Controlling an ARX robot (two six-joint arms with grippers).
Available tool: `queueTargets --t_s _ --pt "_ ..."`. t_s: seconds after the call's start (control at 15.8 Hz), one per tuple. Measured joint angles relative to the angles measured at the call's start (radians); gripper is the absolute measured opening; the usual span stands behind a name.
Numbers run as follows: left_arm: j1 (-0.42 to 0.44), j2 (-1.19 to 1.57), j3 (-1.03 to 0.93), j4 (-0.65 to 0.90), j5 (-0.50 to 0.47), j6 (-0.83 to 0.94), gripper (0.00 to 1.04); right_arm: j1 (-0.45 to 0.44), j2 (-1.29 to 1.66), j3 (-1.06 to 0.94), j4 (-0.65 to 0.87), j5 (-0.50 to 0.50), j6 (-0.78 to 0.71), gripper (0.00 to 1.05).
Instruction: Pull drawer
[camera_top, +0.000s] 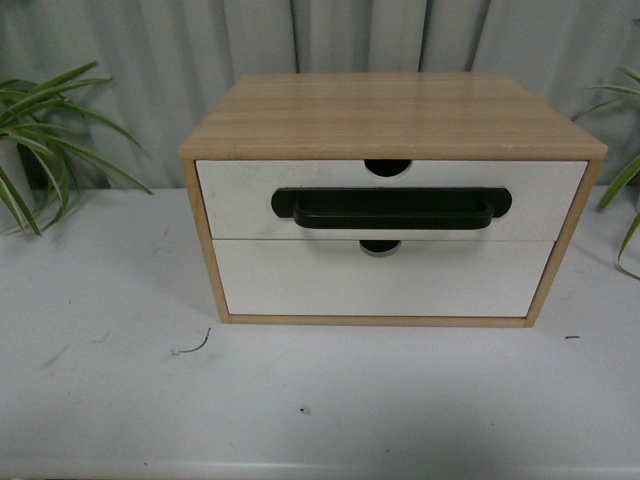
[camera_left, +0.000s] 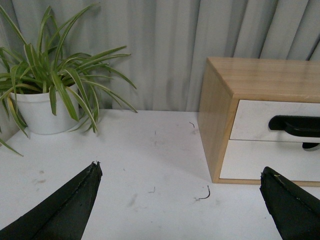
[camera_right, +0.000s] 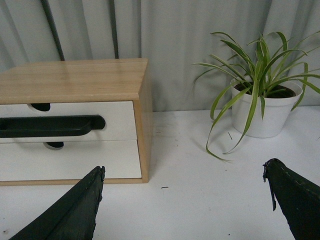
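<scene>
A light wood cabinet (camera_top: 395, 115) sits mid-frame in the front view on a white surface (camera_top: 300, 410), with a grey pleated curtain (camera_top: 150, 60) behind it. The drawer (camera_top: 235, 198) fills the cabinet's upper slot, just above the frame's centre. It is closed, its white front level with the wood frame. Its long axis runs left to right across the frame, and the front faces the camera squarely. The black bar handle (camera_top: 391, 208) lies along the same axis, centred on the front, under a half-round notch (camera_top: 388, 167) in the top edge. Directly below is a plain lower drawer front (camera_top: 380, 285), also closed.

The left plant (camera_top: 40, 130) spreads at the frame's left edge, and leaves of the right plant (camera_top: 625, 190) show at the right edge. Both are well apart from the cabinet. The wrist views show the left pot (camera_left: 40, 112) and the right pot (camera_right: 262, 112), both white. A thin dark curl (camera_top: 192, 347), perhaps a scrap of wire, lies on the surface toward the lower left of the cabinet. Only that and a few specks mark the surface before the drawer.

The left hand (camera_left: 180, 169) is spread wide and holds nothing. The right hand (camera_right: 184, 166) is spread wide too, likewise holding nothing.
</scene>
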Motion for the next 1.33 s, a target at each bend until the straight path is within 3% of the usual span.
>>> queueTargets --t_s 1.33 --pt "0.0 0.0 0.0 0.0 0.0 0.0 0.98 -0.001 0.002 0.0 0.0 -0.004 0.003 0.98"
